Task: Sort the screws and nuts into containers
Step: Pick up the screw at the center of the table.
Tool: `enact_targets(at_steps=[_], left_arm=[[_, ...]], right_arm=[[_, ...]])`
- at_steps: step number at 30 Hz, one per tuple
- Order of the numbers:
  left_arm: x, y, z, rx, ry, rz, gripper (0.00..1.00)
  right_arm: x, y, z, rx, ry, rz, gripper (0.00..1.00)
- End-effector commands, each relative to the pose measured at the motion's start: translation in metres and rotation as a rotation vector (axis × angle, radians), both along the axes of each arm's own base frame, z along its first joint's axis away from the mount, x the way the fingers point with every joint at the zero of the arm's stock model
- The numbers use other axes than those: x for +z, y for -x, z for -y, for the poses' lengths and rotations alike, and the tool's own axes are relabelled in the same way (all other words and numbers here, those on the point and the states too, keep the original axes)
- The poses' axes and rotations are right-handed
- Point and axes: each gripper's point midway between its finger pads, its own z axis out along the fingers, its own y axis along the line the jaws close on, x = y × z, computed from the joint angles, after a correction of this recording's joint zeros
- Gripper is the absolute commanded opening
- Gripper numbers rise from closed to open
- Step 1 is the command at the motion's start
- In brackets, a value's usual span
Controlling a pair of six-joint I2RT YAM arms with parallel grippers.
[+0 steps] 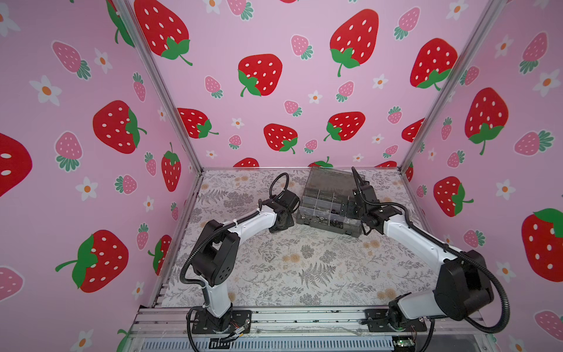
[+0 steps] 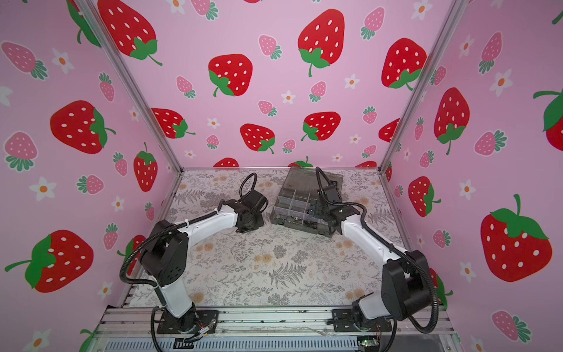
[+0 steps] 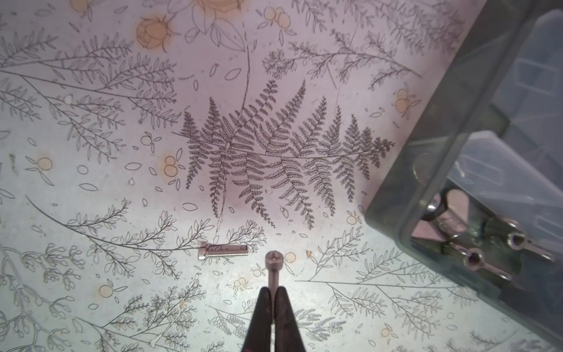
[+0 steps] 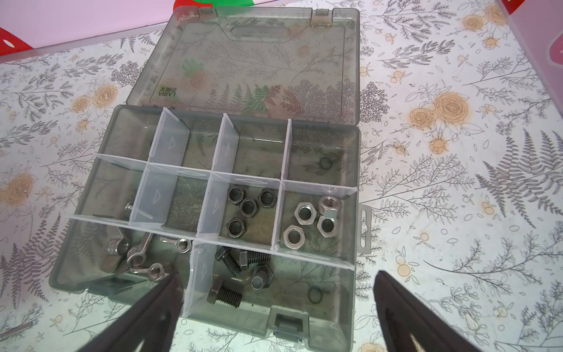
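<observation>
Though the left gripper (image 3: 273, 293) clamps a slim silver steel screw (image 3: 273, 265) by its threaded shank, it is light, stiff and may pivot; the right gripper (image 4: 277, 274) gapes, apparently empty.

Light's bright and even in both top views, and we only get soft shadows on the table mat (image 1: 304, 274). The frame posts (image 1: 158, 82) bow out towards the edges, classic wide-angle warp. In the left wrist view we see a pinkish cast mid-frame, and the organiser box (image 3: 457, 152) looks hazy. In the right wrist view, the right gripper (image 4: 277, 274) has blurry fingers (image 4: 146, 314) up close.
</observation>
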Motion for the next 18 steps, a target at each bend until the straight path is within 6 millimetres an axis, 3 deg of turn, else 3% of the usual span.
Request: enact_targets(at_steps=[1, 10, 18], left_arm=[[0.025, -0.014, 0.003, -0.020, -0.009, 0.064, 0.00], [0.058, -0.058, 0.057, -0.141, 0.111, 0.170, 0.00], [0.062, -0.096, 0.104, -0.225, 0.195, 0.206, 0.00]], right_arm=[[0.011, 0.002, 0.009, -0.042, -0.013, 0.034, 1.00], [0.017, 0.003, 0.010, -0.055, -0.041, 0.068, 1.00], [0.014, 0.006, 0.010, -0.059, -0.054, 0.066, 1.00]])
